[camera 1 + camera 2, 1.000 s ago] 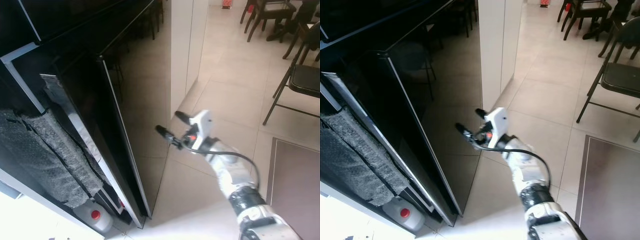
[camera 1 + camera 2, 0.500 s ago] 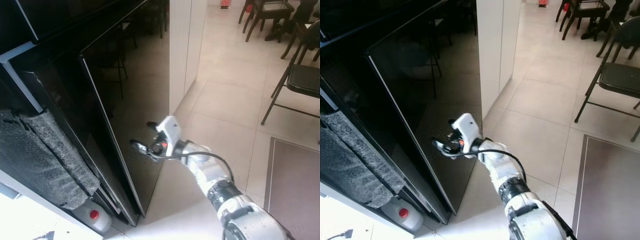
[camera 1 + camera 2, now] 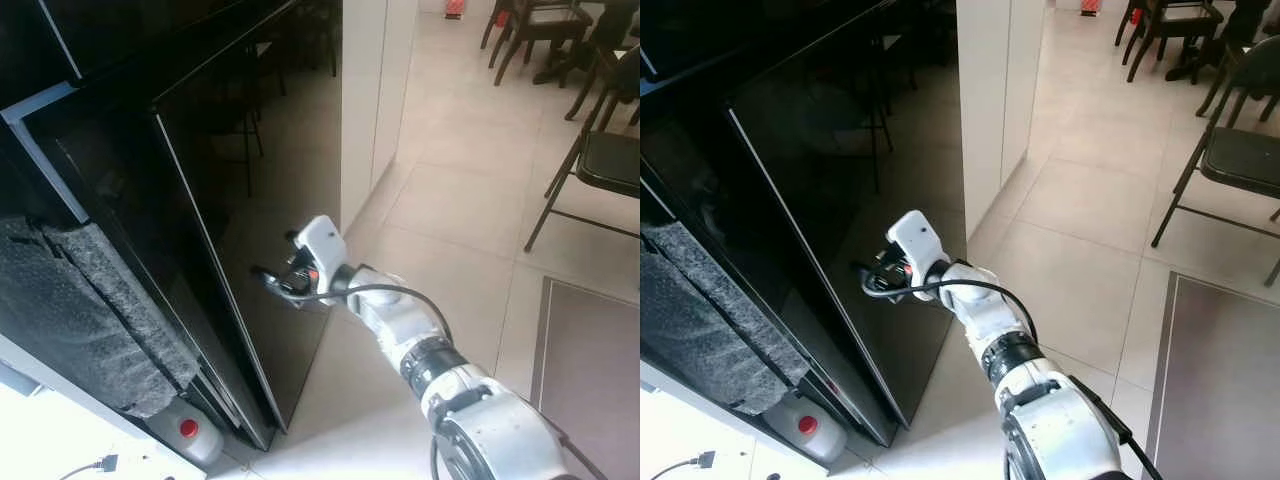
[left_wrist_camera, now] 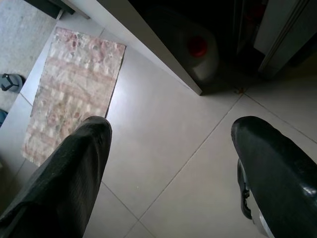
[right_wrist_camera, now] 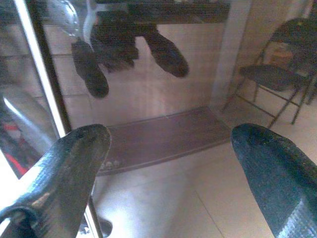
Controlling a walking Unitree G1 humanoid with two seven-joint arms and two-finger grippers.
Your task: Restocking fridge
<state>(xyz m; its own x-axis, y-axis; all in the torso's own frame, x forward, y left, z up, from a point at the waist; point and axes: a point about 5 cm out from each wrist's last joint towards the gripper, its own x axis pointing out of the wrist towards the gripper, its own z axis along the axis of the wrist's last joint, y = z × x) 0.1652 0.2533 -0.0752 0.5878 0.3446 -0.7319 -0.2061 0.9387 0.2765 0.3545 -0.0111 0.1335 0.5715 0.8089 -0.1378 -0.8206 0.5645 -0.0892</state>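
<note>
Reaching toward fridge door w/ wide-open right pincer, nothing held.

We see a glossy black glass fridge door with a thin silver edge, a translucent white jug capped in red, beige floor tiles, a faded pink-and-cream patterned rug, and a silver arm ending in the black-fingered, white-housed right gripper.
</note>
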